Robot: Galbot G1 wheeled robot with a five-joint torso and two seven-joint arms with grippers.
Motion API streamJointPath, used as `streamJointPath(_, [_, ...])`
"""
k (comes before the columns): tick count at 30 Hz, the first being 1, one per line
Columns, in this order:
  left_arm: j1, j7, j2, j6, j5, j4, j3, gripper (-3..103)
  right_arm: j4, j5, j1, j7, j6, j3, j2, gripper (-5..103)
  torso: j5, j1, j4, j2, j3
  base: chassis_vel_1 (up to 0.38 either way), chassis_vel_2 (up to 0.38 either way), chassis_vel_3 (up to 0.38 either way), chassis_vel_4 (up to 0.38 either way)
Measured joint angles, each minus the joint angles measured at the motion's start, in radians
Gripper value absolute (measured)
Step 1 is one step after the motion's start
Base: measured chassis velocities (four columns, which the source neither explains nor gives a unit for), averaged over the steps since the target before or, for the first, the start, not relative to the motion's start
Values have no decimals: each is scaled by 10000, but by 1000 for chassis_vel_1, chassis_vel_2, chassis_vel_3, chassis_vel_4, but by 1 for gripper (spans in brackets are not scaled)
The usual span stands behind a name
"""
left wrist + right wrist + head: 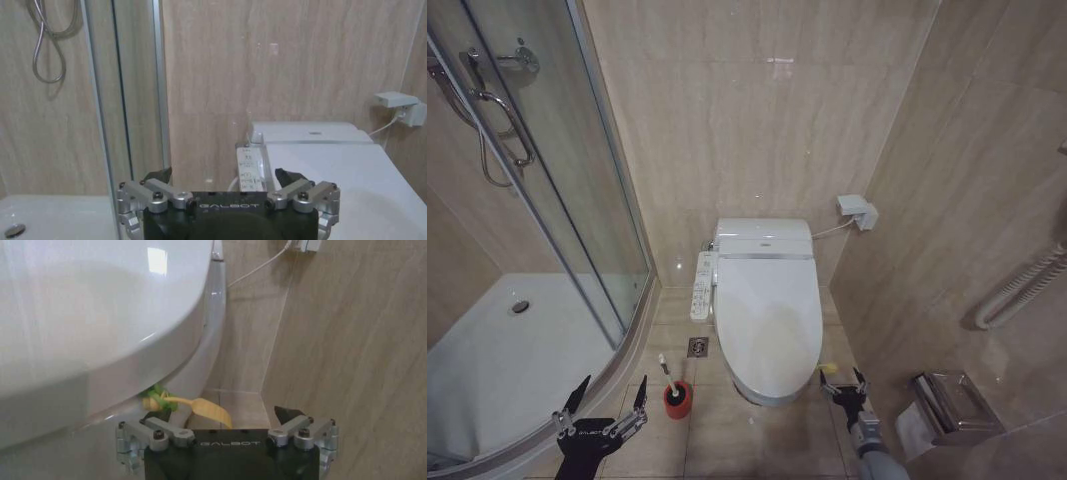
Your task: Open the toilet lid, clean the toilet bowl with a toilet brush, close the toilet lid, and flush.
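Beige tile walls and a glass shower door [577, 200] flank one toilet, its toilet lid [767, 320] down. One toilet brush [670, 378] stands in its red cup on open floor beside the spread-fingered left gripper [605, 403]. The right gripper [845, 385], apparently parted, sits at the lid's yellow-green strap [200, 409].

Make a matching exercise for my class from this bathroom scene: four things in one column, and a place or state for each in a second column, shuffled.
Things:
1. toilet lid
2. toilet brush
3. right gripper
4. left gripper

Places or states:
A. standing in the red cup holder on the floor
B. open, low beside the shower tray
C. closed down over the toilet bowl
D. open, by the yellow-green strap loop at the lid's front edge

Pairs: 1-C, 2-A, 3-D, 4-B
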Motion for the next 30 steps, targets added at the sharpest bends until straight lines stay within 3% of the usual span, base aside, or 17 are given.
streamJointPath(30, [0,0,0,0,0,0,0,100,-1748,-275,1267,699,537,95,-170,100,0,1,-1,1,0,0,0,0,0])
